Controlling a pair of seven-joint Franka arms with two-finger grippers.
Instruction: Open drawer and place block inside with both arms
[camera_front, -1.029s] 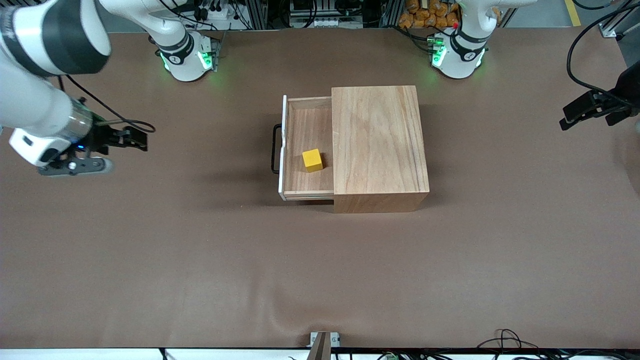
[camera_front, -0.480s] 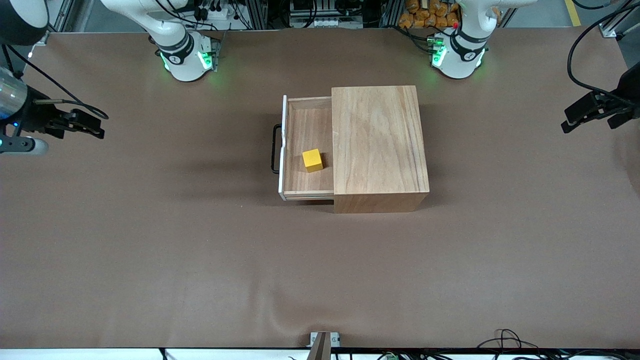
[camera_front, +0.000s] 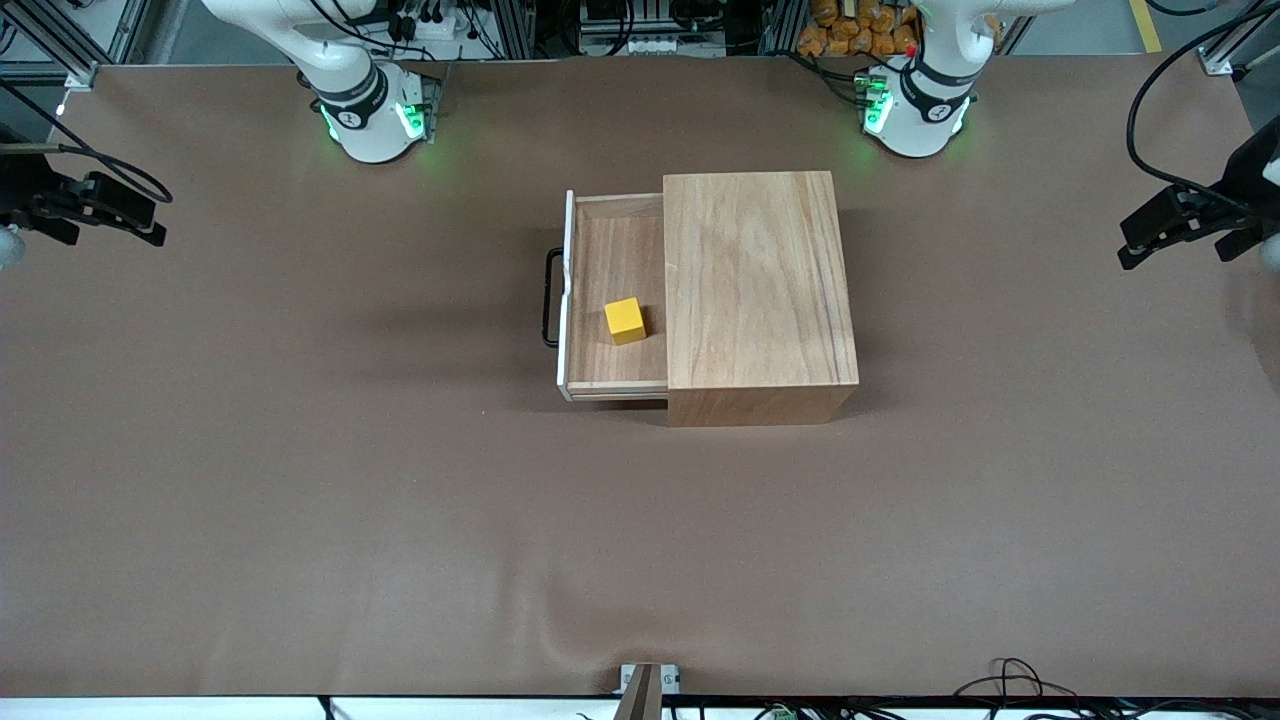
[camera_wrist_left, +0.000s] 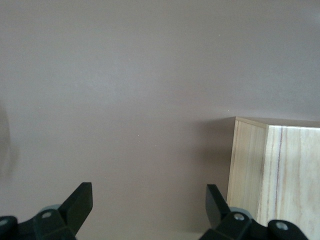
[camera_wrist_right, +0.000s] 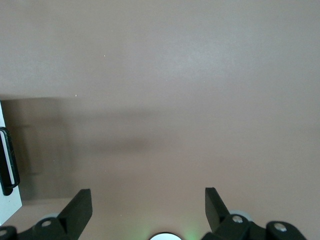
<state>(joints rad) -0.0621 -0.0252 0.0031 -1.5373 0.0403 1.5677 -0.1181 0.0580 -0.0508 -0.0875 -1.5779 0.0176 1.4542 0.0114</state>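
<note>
The light wood box (camera_front: 760, 290) stands at the table's middle. Its drawer (camera_front: 612, 250) is slid out toward the right arm's end, with a white front and a black wire handle (camera_front: 548, 298). The yellow block (camera_front: 625, 320) lies inside the drawer. My right gripper (camera_front: 130, 222) is open and empty over the table's edge at the right arm's end; its wrist view (camera_wrist_right: 148, 200) shows the handle (camera_wrist_right: 9, 160). My left gripper (camera_front: 1150, 235) is open and empty over the left arm's end; its wrist view (camera_wrist_left: 149, 200) shows the box's corner (camera_wrist_left: 280, 175).
The brown table cover (camera_front: 400, 520) spreads all round the box. The arms' green-lit bases (camera_front: 370, 115) (camera_front: 915, 110) stand along the edge farthest from the front camera. Cables (camera_front: 1010, 680) lie at the nearest edge.
My right arm has drawn back from the table toward its own end, so mostly its gripper shows now. My left gripper has barely moved. The block and drawer have stayed put.
</note>
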